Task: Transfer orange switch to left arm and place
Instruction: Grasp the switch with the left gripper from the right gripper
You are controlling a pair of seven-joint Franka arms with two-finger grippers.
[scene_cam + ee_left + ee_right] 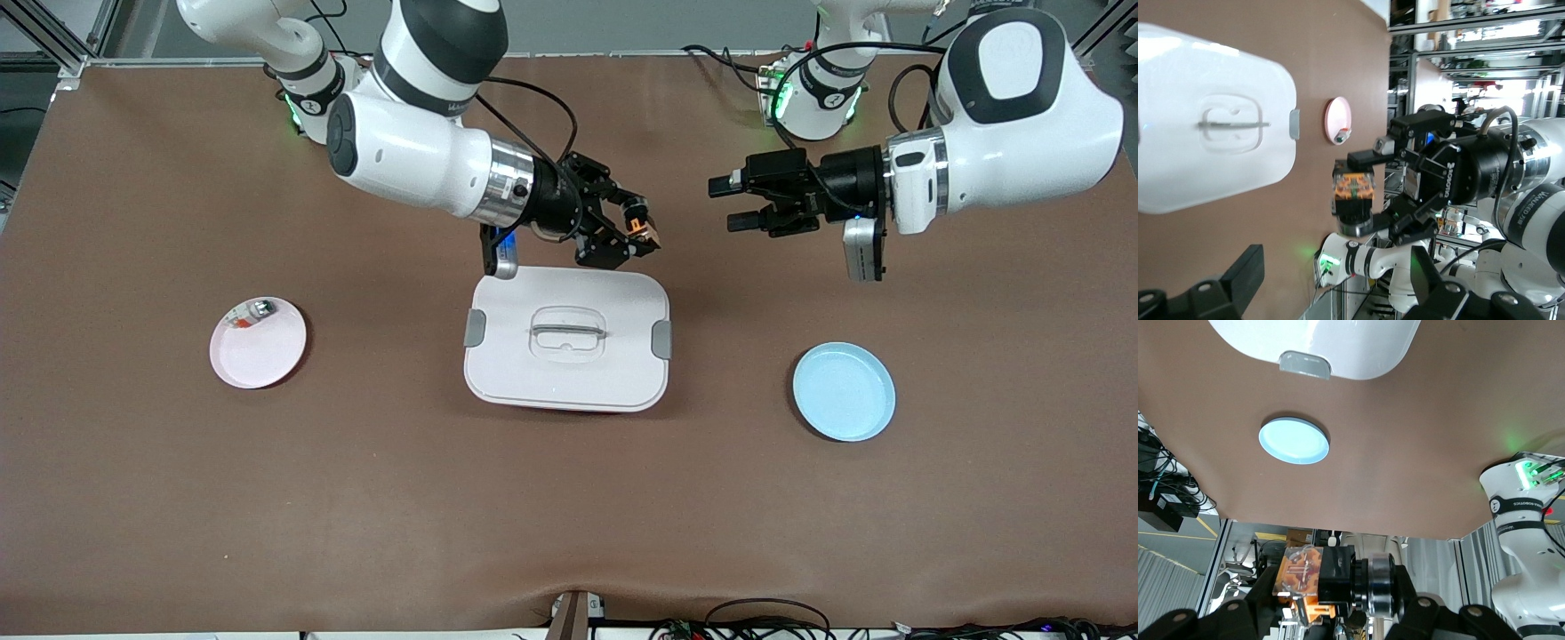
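The orange switch (639, 227), black with an orange band, is held in my right gripper (642, 236), which is shut on it in the air above the box's edge nearest the robot bases. The switch shows large in the right wrist view (1313, 579), between the fingers of the right gripper (1331, 603). My left gripper (731, 204) is open and empty, level with the switch, and points at it across a short gap. In the left wrist view the switch (1353, 193) hangs ahead of the open left gripper (1338, 280). The white box (566, 338) sits mid-table.
A pink plate (258, 342) holding a small red-and-silver part (258, 309) lies toward the right arm's end. A blue plate (844, 391) lies toward the left arm's end. Both arm bases stand along the table edge farthest from the front camera.
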